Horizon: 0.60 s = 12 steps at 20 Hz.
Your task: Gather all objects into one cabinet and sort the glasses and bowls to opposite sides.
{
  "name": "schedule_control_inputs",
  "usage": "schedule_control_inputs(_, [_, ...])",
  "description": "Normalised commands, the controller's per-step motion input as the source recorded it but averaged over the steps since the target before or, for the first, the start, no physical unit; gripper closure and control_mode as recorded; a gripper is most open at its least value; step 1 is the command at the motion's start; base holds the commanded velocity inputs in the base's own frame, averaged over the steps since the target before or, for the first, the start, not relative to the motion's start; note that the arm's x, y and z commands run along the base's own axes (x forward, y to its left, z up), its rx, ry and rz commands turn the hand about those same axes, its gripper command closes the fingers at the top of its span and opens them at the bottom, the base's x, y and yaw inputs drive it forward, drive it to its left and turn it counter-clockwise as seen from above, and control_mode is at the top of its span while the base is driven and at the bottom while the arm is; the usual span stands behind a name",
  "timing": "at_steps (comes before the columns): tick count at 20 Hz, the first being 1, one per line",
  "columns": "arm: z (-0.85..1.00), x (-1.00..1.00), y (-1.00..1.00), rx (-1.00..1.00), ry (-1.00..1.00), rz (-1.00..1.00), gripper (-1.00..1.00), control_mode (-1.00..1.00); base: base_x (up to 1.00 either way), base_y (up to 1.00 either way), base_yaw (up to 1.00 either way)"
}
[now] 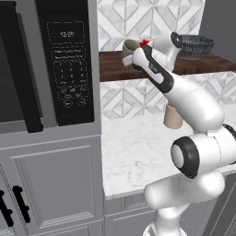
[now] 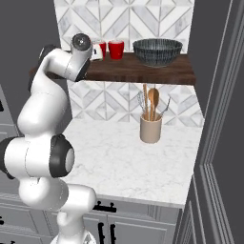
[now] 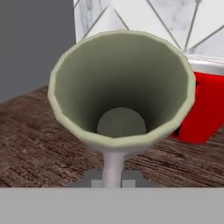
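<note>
The greyish tumbler (image 3: 122, 87) stands at the left end of the dark-brown shelf board (image 1: 115, 67), and I look down into its mouth in the hand view. My gripper (image 3: 113, 171) sits right at its near wall, the fingers apart on either side of its narrow handle. From the left base view the hand reaches the tumbler (image 1: 130, 45) from the right. Two red mugs (image 2: 100, 49) (image 2: 116, 48) stand just right of it; one mug (image 3: 204, 109) nearly touches the tumbler. The dark patterned bowl (image 2: 157, 51) rests at the shelf's right end.
A tan utensil holder (image 2: 151, 127) with spoons stands on the marble counter (image 2: 119, 162) under the shelf. A black microwave (image 1: 69, 60) in a grey cabinet column lies left of the shelf. A dark wall panel (image 2: 214, 95) closes the right side.
</note>
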Motion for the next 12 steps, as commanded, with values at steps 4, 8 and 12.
schedule_control_inputs(4, [0.2,-0.04,0.18,-0.02,0.12,0.03,-1.0,-1.0,0.0,0.0,0.0])
schedule_control_inputs(8, [0.13,0.09,0.09,0.0,0.05,0.04,-1.0,-1.0,0.0,0.0,0.0])
schedule_control_inputs(12, [0.0,0.06,0.0,0.0,0.0,0.0,-1.0,-1.0,0.0,0.0,0.0])
